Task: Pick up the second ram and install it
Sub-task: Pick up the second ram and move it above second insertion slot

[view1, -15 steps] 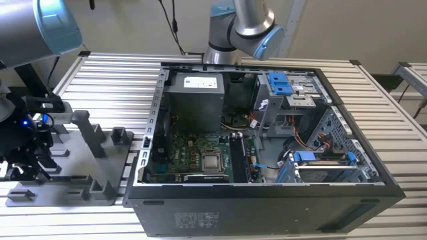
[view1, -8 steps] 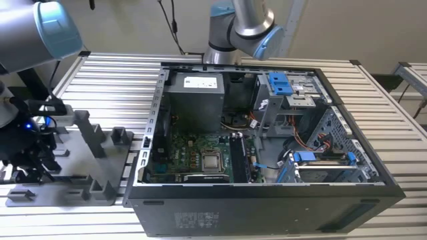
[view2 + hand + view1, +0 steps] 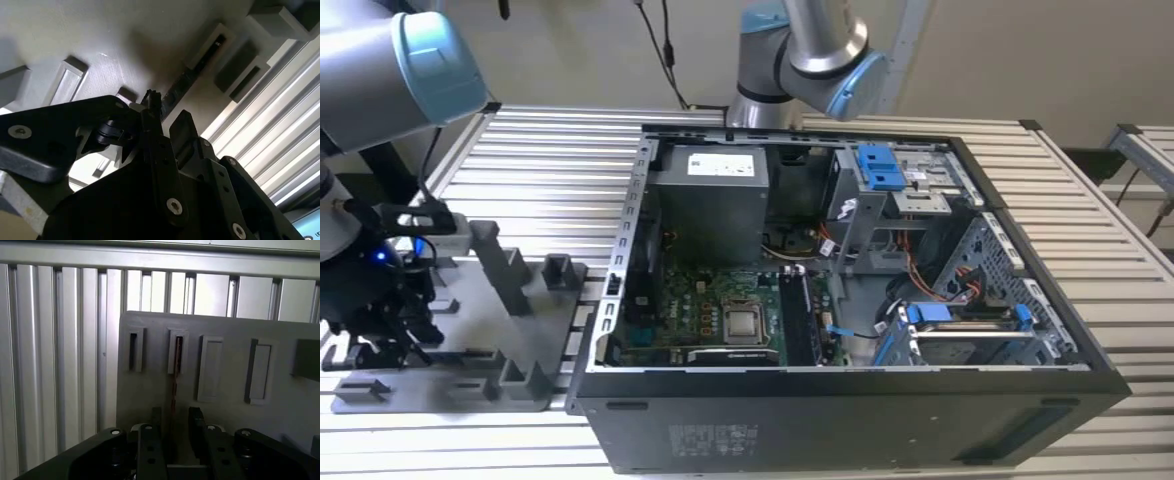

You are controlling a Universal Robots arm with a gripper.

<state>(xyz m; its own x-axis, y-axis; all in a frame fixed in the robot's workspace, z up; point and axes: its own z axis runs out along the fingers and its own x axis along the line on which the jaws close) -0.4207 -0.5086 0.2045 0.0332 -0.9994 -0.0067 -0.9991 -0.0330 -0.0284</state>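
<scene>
The second ram [image 3: 175,382] stands on edge in a slot of the grey fixture plate [image 3: 225,330]. In the first wrist view it is a thin dark strip running from the slot down between my fingers. In the second wrist view the ram [image 3: 187,80] is a dark strip leading to the fingertips. My gripper [image 3: 175,415] straddles the strip, open, with one finger [image 3: 156,422] on each side and a gap to each. In the exterior view the gripper [image 3: 384,335] is low over the fixture plate [image 3: 520,390] at the exterior view's left.
The open computer case [image 3: 854,420] lies at centre on the slatted metal table [image 3: 560,140], with the motherboard [image 3: 720,310] exposed and a dark strip [image 3: 797,315] standing in its slots. Upright grey posts [image 3: 500,265] rise from the fixture plate beside the gripper. A second arm's base [image 3: 801,60] stands behind the case.
</scene>
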